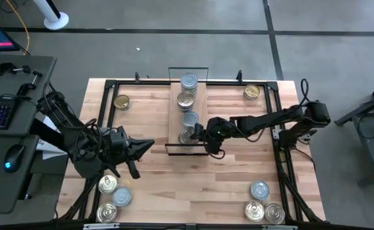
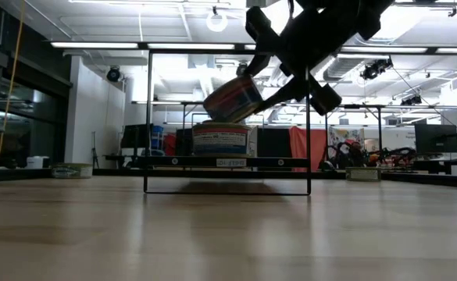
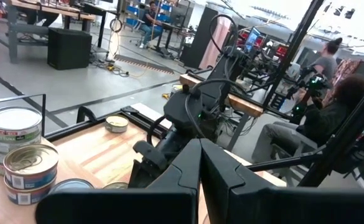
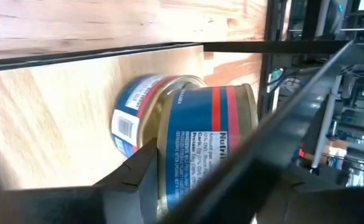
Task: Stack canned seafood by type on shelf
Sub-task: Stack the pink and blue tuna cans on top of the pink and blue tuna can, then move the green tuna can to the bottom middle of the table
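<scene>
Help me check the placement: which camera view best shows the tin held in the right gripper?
The low view: the held tin hangs tilted in the right gripper just above a tin on the shelf. The right wrist view shows its blue-and-red label close up. In the high view the gripper only partly covers it; the left wrist view hides it.

Bright, even overhead light washes the tabletop (image 1: 231, 185) in the high view, and shadows under the arms stay soft and short. Down low, ceiling strip lights (image 2: 99, 45) glare white and blow out, so the right gripper (image 2: 290, 47) reads as a near-black silhouette against them; the near wood is blurred, focus sitting farther back. The left wrist view is crisp in the room, soft on its own fingers (image 3: 182, 174) up close. The right wrist view smears the near tin (image 4: 200, 143), with the picture's edges bending
</scene>
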You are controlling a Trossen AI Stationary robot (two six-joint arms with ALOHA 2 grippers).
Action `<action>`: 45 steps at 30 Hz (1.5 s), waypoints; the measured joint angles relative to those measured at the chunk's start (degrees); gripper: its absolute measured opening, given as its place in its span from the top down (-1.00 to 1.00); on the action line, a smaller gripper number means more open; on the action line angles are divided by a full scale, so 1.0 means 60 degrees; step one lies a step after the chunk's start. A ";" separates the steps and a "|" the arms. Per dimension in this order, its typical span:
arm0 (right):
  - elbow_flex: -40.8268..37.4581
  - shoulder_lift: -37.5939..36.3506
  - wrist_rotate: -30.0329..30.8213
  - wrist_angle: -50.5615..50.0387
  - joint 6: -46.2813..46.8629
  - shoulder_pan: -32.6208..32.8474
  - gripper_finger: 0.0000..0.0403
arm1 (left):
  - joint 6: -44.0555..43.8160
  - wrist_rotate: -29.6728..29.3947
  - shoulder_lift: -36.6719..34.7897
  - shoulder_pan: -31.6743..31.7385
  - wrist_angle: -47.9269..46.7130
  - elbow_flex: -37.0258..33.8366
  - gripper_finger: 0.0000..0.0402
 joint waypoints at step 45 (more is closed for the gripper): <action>0.0007 -0.1692 0.1841 -0.8118 0.9983 -0.1477 -0.51 | 0.2194 0.0402 -0.0807 0.1126 -0.0119 0.0000 1.00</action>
